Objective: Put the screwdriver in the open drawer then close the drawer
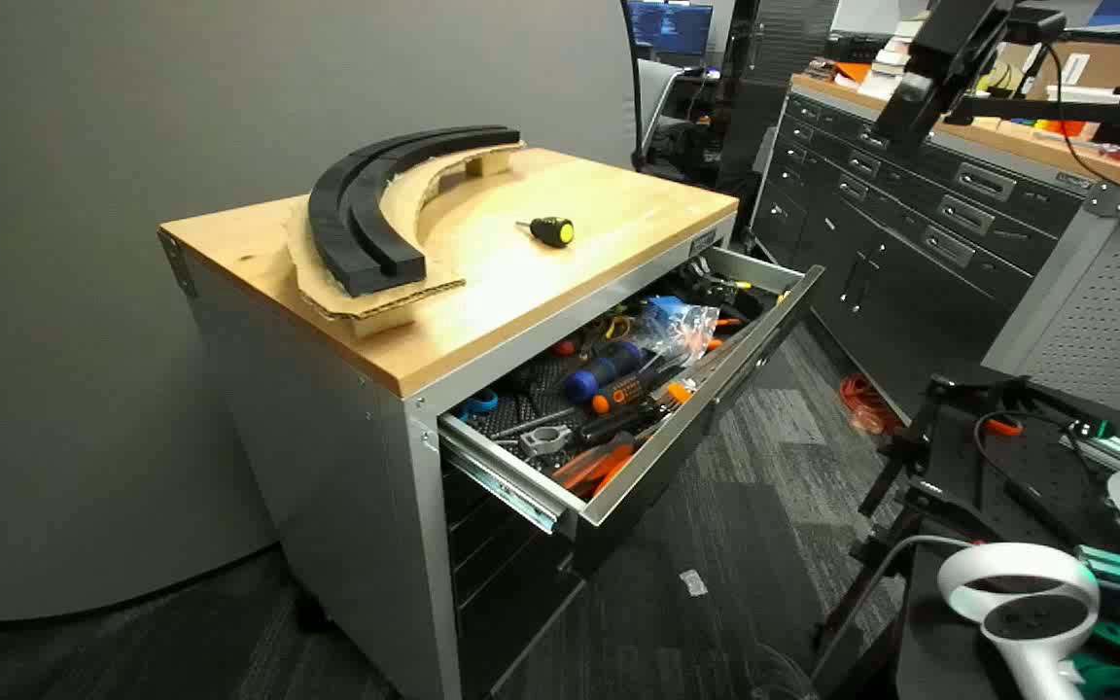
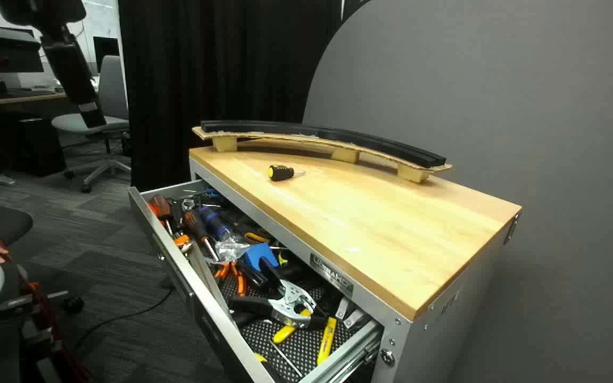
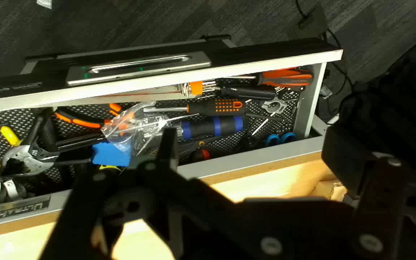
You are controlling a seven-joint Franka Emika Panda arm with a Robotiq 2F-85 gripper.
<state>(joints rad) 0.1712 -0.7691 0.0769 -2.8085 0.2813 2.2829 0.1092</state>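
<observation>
Two big risks imo: a botched pick-up, then a jammed close. That stubby black-and-yellow screwdriver is lying on the light wooden tabletop, above and back from the long grey-and-black metal drawer, w/ no grip on it rn. Handle looks round, so an off-center pinch could prob send it rolling or twist it loose — esp bc there isn't much length to grab. A sloppy approach might also clip the curved black track-like piece, which is farther from the drawer. As for closing: the drawer's crowded w/ stuff like a silver-and-black spring clamp and a crinkly clear plastic bag, so a drop onto the pile could leave something poking over the rim and block it — can't tell the headroom.

Black two-finger gripper has its fingers spread, nothing between them, up higher than the drawer and well apart from the screwdriver.

Fwiw the screwdriver's fat and short: bright yellow butt end roughly facing the drawer, thin metal shaft pointing away.
</observation>
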